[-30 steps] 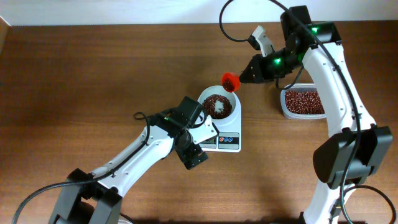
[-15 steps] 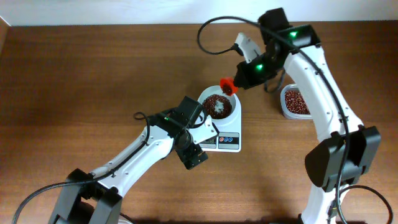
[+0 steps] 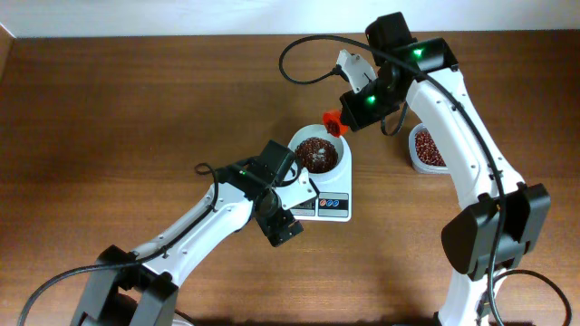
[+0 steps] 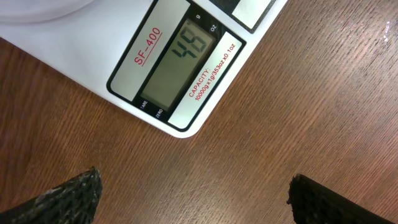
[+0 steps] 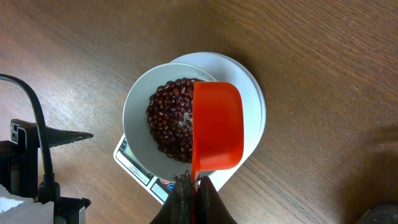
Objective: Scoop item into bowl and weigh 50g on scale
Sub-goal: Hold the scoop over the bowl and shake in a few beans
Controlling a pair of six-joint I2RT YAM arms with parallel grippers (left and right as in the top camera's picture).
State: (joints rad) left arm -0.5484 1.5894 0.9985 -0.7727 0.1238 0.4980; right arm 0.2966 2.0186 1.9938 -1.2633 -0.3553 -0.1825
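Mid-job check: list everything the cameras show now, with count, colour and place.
red beans: many, dark reddish-brown, in the bowl and the tub
bowl: one, white, on the scale
scale: one, white, on the table, reading 48
scoop: one, orange-red, over the bowl
tub: one, clear, right of the scale
table: one, brown wood, under everything
left claw: one, black, open, by the scale's display
right claw: one, black, shut on the scoop
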